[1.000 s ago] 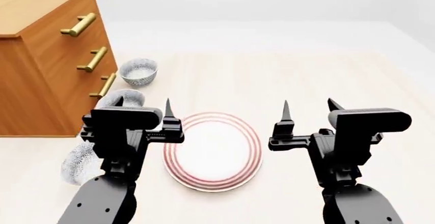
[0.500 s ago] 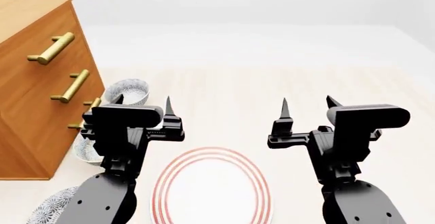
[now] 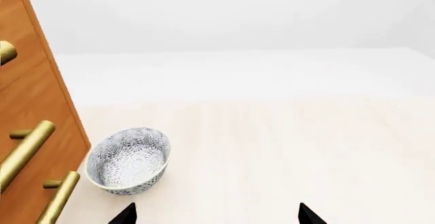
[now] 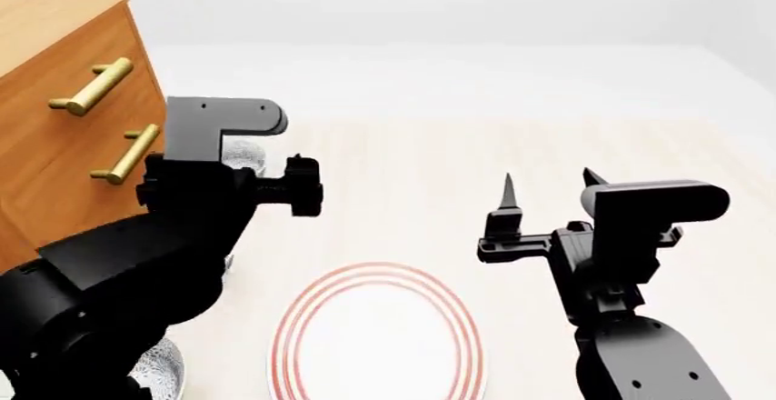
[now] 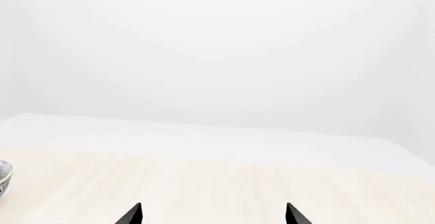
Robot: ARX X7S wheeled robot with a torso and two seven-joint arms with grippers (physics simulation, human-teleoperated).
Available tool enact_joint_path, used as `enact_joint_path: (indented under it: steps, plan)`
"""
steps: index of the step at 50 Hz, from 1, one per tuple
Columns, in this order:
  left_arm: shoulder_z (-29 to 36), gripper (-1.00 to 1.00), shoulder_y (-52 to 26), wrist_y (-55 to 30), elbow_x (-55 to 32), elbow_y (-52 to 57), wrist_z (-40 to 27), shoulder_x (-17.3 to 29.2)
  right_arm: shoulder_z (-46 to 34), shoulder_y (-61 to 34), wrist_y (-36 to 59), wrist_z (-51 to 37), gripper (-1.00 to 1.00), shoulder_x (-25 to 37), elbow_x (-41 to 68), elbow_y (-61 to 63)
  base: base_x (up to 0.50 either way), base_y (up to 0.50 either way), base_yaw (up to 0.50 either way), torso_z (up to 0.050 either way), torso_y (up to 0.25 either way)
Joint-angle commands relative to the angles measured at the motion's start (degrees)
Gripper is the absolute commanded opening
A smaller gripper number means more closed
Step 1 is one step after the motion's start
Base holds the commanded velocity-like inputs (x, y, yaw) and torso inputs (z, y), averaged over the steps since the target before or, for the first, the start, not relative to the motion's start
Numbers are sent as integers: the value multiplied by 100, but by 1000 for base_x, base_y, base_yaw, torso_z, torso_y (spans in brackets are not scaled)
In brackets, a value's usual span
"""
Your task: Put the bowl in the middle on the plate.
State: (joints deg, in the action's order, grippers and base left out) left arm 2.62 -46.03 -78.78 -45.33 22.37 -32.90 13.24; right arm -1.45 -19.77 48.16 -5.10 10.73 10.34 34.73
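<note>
The plate [image 4: 376, 336], white with red rings, lies on the floor low in the head view, between my arms. My left gripper [image 4: 303, 186] is raised beside the dresser and stands open, tips wide apart [image 3: 216, 216] with nothing between them. The left wrist view shows one patterned bowl [image 3: 129, 160] against the dresser, ahead of the tips; it looks like the farthest one. The bowl in the middle is hidden behind my left arm. A sliver of the nearest bowl [image 4: 160, 373] shows at the bottom left. My right gripper [image 4: 548, 182] is open and empty [image 5: 212, 215].
A wooden dresser [image 4: 61, 136] with brass handles [image 4: 94, 86] stands at the left, close to the bowls and my left arm. Pale wood floor [image 4: 412, 173] stretches ahead. A bowl's edge [image 5: 3, 175] shows in the right wrist view.
The head view first shifted so the plate dropped lower. Then my left arm rose and swung toward the dresser, covering the bowls. The right arm stayed put.
</note>
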Motion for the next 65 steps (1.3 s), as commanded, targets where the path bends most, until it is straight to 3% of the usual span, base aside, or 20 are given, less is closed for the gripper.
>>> enact_joint_path:
  steps: [1,4,16,26,34,53,65]
  plan:
    - [543,100,-1719,-1048,-3020,-1977,-1851,701,-67,-85,68,-45,100,24,23,-32,0,0,0,0,0]
    - [1061,100,-1854,-823,-2601,-2294,-1488,833,-36,-51,0,-56,100,15,38,-78,0,0,0,0,0]
    - [1926,100,-2358,-829,-2227,-3585,-1007,1011,26,10,6,-108,100,57,85,-34,0,0,0,0,0]
    - [1767,100,-2384,-937,-2560,-3976,-1386,1116,43,67,-143,-124,100,66,109,-165,0,0,0,0,0]
    - [2142,100,-2381,-528,-2290,-4251,-1013,1172,45,91,-230,-136,100,79,129,-228,0,0,0,0,0]
    - [3248,100,-2780,760,-1160,-6153,603,806,20,104,-280,-183,100,102,189,-313,0,0,0,0,0]
    - [3495,100,-2549,1221,-870,-6845,945,641,95,100,-255,-232,100,146,245,-247,0,0,0,0,0]
